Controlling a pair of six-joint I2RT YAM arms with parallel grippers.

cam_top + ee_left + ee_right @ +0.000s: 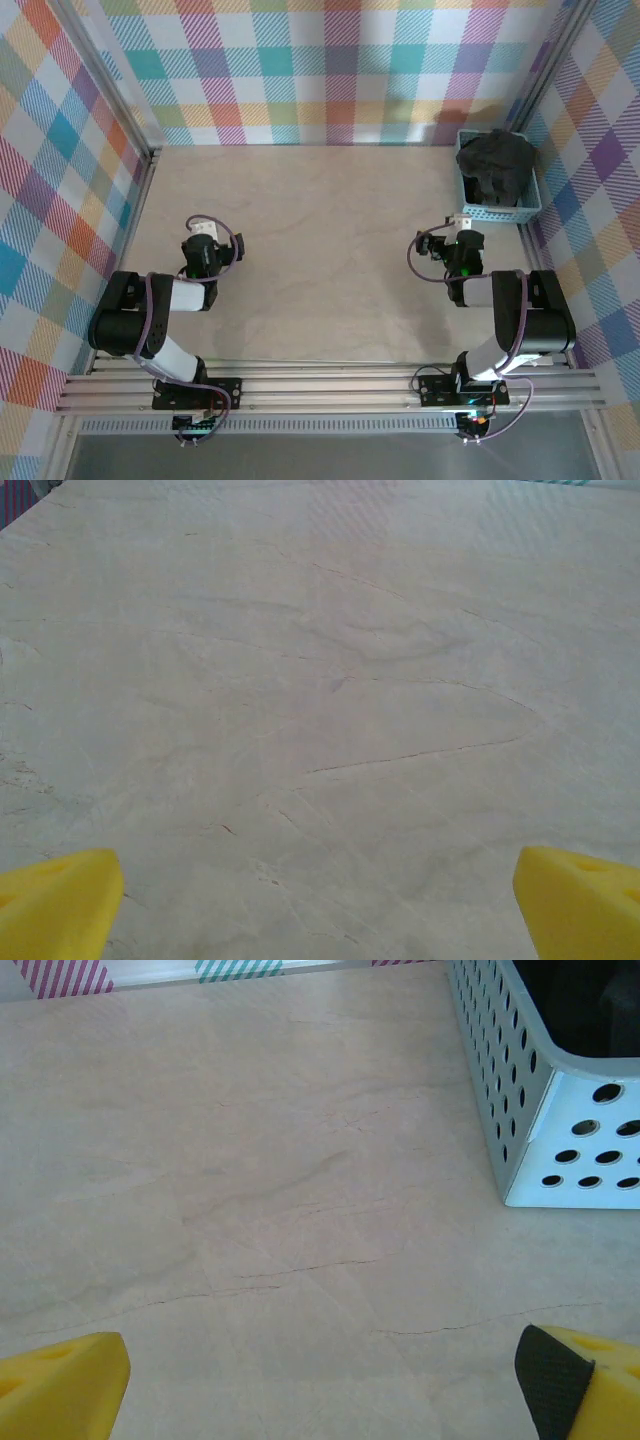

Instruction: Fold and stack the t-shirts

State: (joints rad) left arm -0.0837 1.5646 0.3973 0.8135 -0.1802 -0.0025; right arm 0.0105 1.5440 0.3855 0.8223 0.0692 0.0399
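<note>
Start with the dark t-shirts, heaped in the blue basket at the far right corner of the table. With the right gripper gaping wide and empty near the basket's wall, and the left gripper equally wide and empty over the table, raise the right over the rim, pinch one top layer only, and draw out slowly to avoid dragging the basket.

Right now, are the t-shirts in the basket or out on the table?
In. The top view shows the dark t-shirts heaped, unfolded, inside the blue basket at far right.
</note>
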